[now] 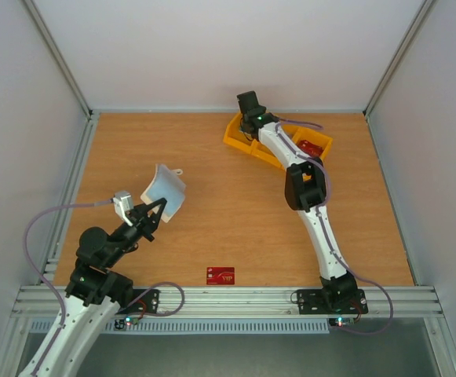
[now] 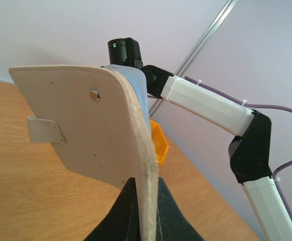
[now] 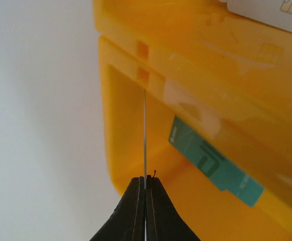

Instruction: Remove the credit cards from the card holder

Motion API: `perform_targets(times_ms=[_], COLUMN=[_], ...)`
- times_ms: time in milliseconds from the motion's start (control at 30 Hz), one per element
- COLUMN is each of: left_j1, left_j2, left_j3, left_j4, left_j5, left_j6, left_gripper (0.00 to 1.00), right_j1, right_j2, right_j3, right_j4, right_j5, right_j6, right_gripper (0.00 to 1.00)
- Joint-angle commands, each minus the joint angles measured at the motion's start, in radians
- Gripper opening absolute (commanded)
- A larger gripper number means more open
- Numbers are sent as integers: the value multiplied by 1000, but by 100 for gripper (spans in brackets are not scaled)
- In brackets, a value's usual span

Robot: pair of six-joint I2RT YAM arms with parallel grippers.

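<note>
The cream-white card holder hangs open above the table's left half, its snap tab sticking out to the back right. My left gripper is shut on the holder's lower edge. My right gripper is shut on a thin credit card, seen edge-on, over the left compartment of the yellow bin. In that bin lie a teal card and, farther along, a pale card. In the top view the right gripper sits over the bin's left end.
A red card lies flat near the table's front edge, between the two arm bases. Another red card rests in the right compartment of the yellow bin. The right arm stretches toward the back wall.
</note>
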Motion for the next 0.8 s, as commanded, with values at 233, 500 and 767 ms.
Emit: perform_targets(times_ms=[233,500,767], left_j1=[4,4,5], left_j2=[-17,-11,-12], left_j3=[-9,-7,-9], left_j4=[83,77,86], left_j5=[-16,-22,-15], left_j6=[3,5,3], left_gripper=[0,0,0], right_j1=[-20,-31,-37], right_j2=[98,114,36], right_j3=[146,163,135], right_j4=[-128,-124,121], right_j5=[11,-25,-114], right_j6=[64,76,-149], right_gripper=[14,38,44])
